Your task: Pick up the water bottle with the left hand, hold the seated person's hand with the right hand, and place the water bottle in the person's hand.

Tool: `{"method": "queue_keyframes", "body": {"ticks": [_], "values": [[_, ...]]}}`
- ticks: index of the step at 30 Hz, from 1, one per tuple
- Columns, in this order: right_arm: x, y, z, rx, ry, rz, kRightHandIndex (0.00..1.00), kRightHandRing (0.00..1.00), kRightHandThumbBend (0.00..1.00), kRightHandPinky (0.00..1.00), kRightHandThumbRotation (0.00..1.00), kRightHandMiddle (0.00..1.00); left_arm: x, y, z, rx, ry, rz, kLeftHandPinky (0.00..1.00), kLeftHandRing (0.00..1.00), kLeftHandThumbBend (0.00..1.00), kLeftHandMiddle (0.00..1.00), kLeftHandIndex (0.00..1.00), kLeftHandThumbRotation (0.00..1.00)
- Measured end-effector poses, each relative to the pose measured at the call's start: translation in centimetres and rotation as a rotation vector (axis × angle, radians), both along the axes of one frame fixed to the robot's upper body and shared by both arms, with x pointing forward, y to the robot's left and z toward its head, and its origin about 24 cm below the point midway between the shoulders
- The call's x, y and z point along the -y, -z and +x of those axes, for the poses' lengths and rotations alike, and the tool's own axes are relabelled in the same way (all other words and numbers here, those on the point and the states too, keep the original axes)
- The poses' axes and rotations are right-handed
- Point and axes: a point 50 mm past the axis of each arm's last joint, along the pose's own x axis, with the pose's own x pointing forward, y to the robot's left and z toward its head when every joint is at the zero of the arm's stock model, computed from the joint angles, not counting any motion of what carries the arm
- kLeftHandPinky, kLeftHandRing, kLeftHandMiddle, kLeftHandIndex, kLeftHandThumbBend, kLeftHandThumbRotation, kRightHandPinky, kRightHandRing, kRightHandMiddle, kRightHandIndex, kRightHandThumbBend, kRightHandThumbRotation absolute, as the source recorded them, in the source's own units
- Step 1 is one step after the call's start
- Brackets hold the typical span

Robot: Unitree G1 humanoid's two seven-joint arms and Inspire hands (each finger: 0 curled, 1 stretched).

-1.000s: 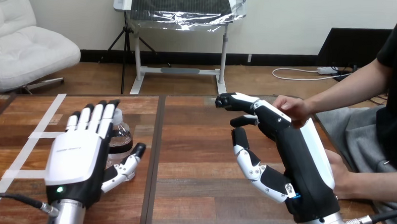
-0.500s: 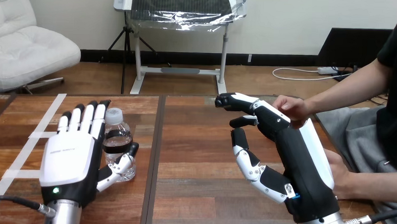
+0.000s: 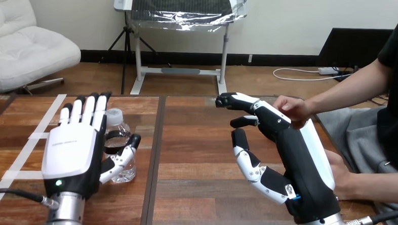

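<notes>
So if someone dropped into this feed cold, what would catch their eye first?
First, the two large robot hands raised over the table. The left hand is at the view's left with its fingers straight, and a water bottle stands just beyond it, by the thumb. The right hand is at the right, open and holding nothing, with the person's upper hand just past its fingers and the person's lower hand behind its back.

Left hand (image 3: 71, 155) shell print — illegible
</notes>
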Motion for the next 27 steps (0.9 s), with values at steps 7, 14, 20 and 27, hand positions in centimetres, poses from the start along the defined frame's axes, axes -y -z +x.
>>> {"method": "queue_keyframes", "body": {"ticks": [7, 14, 20, 27], "values": [[-0.01, 0.01, 0.0, 0.0, 0.0, -0.002, 0.73, 0.81, 0.08, 0.68, 0.0, 0.82, 0.22, -0.26, 0.17, 0.018, 0.019, -0.061, 1.0, 1.0, 0.57, 1.0, 1.0, 1.0], [-0.01, 0.01, 0.0, 0.0, 0.0, -0.001, 0.74, 0.81, 0.09, 0.68, 0.0, 0.82, 0.49, -0.53, 0.26, 0.055, 0.066, -0.294, 1.0, 1.0, 0.71, 1.0, 1.0, 0.93], [-0.03, 0.02, -0.01, -0.001, -0.001, -0.001, 0.74, 0.81, 0.1, 0.68, 0.0, 0.82, 0.67, -0.81, 0.48, 0.065, 0.071, -0.536, 1.0, 1.0, 0.85, 1.0, 1.0, 0.8], [-0.03, 0.02, 0.0, -0.001, -0.001, -0.002, 0.74, 0.81, 0.1, 0.69, 0.0, 0.82, 0.66, -0.78, 0.88, 0.032, 0.042, -0.772, 1.0, 1.0, 0.95, 1.0, 1.0, 0.73]]}}
